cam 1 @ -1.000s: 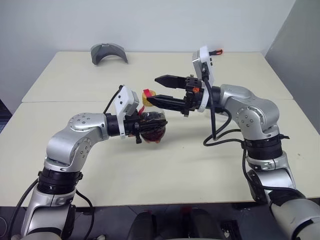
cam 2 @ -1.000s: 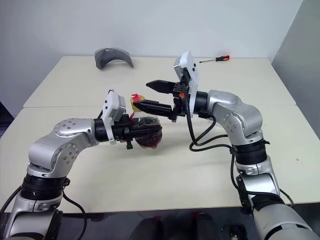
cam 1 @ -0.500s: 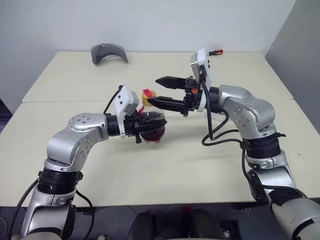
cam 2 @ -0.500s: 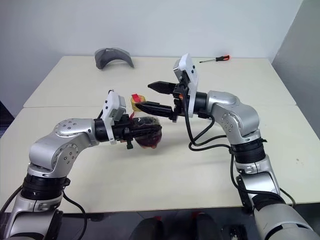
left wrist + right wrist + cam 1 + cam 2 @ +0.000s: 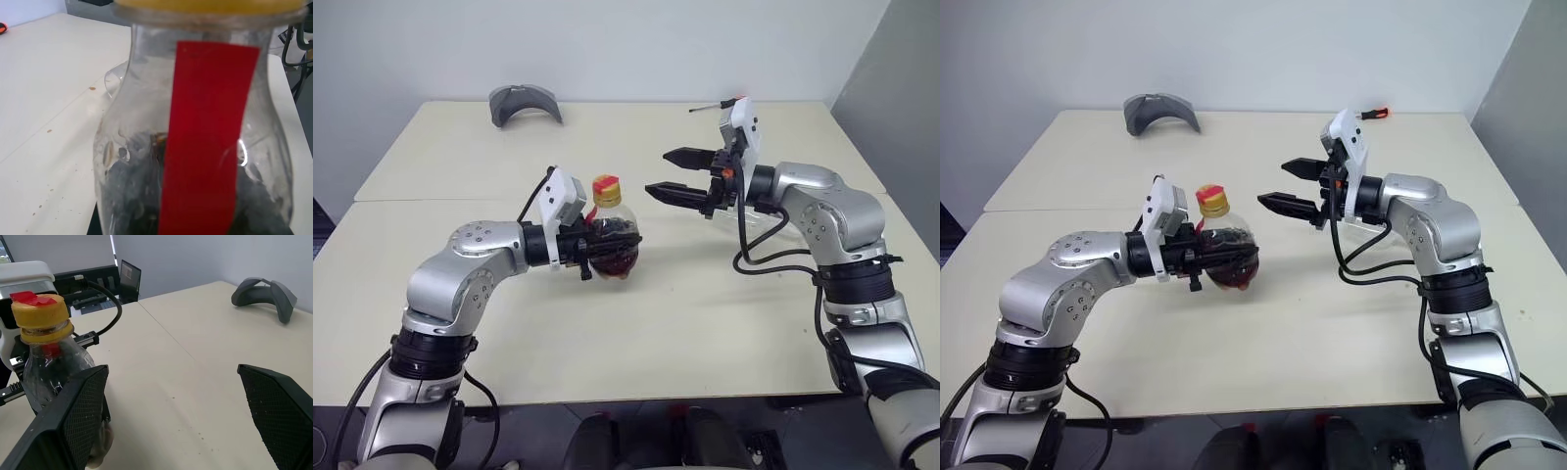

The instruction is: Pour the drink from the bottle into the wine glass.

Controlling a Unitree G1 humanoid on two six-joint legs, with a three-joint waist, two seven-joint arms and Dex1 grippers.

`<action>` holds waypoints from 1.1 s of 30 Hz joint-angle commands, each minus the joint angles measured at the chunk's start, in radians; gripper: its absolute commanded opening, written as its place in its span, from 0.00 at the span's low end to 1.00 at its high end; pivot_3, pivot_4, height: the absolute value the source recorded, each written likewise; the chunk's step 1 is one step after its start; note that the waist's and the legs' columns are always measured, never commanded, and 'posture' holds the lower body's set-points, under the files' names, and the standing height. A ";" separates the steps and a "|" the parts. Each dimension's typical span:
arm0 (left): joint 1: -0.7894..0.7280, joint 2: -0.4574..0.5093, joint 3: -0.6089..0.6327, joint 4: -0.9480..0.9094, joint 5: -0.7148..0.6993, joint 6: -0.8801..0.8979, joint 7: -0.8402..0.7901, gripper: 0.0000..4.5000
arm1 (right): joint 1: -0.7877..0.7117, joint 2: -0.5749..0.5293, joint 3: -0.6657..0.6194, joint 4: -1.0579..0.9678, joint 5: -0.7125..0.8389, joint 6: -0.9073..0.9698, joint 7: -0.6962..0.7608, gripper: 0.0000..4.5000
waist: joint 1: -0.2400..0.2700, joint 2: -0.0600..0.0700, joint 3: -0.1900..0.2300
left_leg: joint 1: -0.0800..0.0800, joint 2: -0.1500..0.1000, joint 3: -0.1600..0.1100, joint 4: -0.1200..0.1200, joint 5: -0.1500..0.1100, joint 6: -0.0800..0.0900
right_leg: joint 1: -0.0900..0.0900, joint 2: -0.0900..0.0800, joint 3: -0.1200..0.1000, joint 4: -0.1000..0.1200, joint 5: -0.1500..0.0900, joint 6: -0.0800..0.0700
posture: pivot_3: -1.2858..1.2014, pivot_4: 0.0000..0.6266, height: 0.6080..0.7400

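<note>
Tabletop [image 5: 705,313]: upright bottle [image 5: 610,233] (yellow-capped) holds dark drink [image 5: 615,262].

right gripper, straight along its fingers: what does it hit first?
Likely the bottle, near its yellow cap, held by the left gripper. The open right gripper points toward it; depth is unclear.

Setting: a plain robotics test room or lab, bare and office-like.
Surface: two pale beige tables [image 5: 460,157] pushed together, a seam running between them.
Walls: blank white, with a grey panel [image 5: 891,69] at the right edge.
Loose items: a grey curved plastic part [image 5: 525,102] and a screwdriver [image 5: 720,103] near the far edge.
Background: a dark monitor [image 5: 130,275] and cabling behind the table.
</note>
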 commanded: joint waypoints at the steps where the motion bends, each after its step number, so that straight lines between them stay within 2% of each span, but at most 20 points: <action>1: -0.030 -0.004 0.019 -0.021 -0.010 -0.027 -0.012 0.25 | 0.005 -0.001 -0.031 -0.097 0.088 0.046 0.053 1.00 | 0.000 0.000 0.000 | 0.000 0.000 0.000 0.000 0.000 0.000 | 0.000 0.000 0.000 0.000 0.000 0.000 | 0.52 0.24 1.00; 10: -0.024 -0.001 0.020 -0.031 -0.012 -0.023 -0.012 0.24 | 0.011 0.046 -0.024 -0.180 0.147 0.103 0.007 1.00 | 0.000 0.000 0.000 | 0.000 0.000 0.000 0.000 0.000 0.000 | 0.000 0.000 0.000 0.000 0.000 0.000 | 0.52 0.24 1.00; 33: -0.023 -0.005 0.022 -0.026 -0.008 -0.031 -0.012 0.24 | -0.045 0.099 -0.020 -0.111 0.121 0.060 -0.021 1.00 | 0.000 0.000 0.000 | 0.000 0.000 0.000 0.000 0.000 0.000 | 0.000 0.000 0.000 0.000 0.000 0.000 | 0.52 0.24 1.00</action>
